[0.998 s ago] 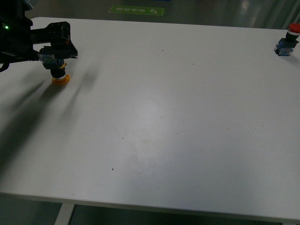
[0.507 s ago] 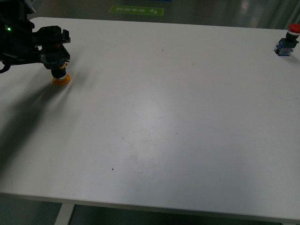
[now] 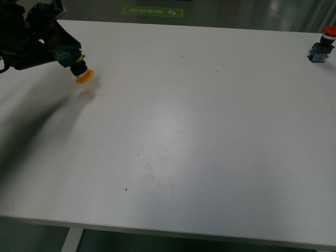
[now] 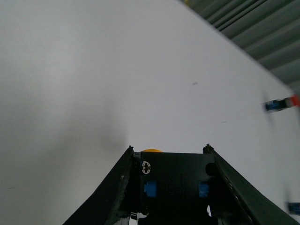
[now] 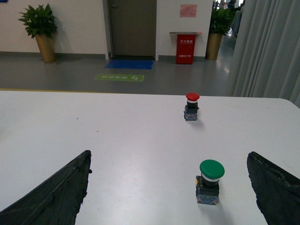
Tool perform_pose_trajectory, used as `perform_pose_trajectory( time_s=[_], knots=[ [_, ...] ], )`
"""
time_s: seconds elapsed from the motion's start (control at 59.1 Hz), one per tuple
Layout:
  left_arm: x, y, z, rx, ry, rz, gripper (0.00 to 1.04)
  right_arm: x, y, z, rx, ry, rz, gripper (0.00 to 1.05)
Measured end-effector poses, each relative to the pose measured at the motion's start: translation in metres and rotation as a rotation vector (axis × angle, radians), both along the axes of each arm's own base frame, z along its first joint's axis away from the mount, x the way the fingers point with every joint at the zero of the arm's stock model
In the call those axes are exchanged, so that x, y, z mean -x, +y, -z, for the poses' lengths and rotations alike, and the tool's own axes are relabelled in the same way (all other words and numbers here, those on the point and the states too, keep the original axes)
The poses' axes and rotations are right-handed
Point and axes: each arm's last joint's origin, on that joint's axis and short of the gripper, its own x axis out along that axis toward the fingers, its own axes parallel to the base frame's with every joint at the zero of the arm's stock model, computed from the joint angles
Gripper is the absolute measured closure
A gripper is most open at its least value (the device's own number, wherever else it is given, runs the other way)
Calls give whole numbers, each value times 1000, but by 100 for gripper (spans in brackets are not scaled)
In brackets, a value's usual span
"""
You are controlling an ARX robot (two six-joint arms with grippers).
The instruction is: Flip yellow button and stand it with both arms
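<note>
At the table's far left my left gripper (image 3: 64, 52) is shut on the yellow button (image 3: 80, 70). The button hangs above the table, tilted, its orange-yellow cap pointing down and to the right. In the left wrist view its black contact body (image 4: 171, 185) with two blue tabs fills the space between the two fingers (image 4: 110, 192), and only a sliver of the yellow cap (image 4: 151, 150) shows past it. My right gripper (image 5: 171, 197) is open, seen only in its own wrist view, with nothing between its fingers.
A red-capped switch (image 3: 321, 46) stands upright at the table's far right edge, also in the right wrist view as the red switch (image 5: 191, 106). A green-capped switch (image 5: 209, 180) stands upright ahead of the open right gripper. The white table (image 3: 178, 131) spans the view.
The left gripper has lifted the yellow button off the table and moved it up and slightly right. The button has swung from cap-down to tilted.
</note>
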Motion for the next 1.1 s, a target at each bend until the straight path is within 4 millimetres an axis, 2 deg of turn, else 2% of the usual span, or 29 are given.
perform_pose_trajectory(
  time_s=[0.101,0.169,0.287,0.389,0.626,0.744,0.913,1.099],
  knots=[
    [3,-10,-7,157,-27,10,68,0,0,0,0,0,0,7],
    [3,-24,-11,251,-15,19,68,0,0,0,0,0,0,7],
    [-1,-57,-16,357,-2,73,68,0,0,0,0,0,0,7],
    [-11,-86,-25,441,-9,123,68,0,0,0,0,0,0,7],
    [-23,-134,-54,655,-103,243,68,0,0,0,0,0,0,7],
    [-19,-151,-61,767,-137,297,68,0,0,0,0,0,0,7],
    [-8,-177,-58,933,-125,377,68,0,0,0,0,0,0,7],
    [-3,-183,-61,1004,-137,423,68,0,0,0,0,0,0,7]
  ],
)
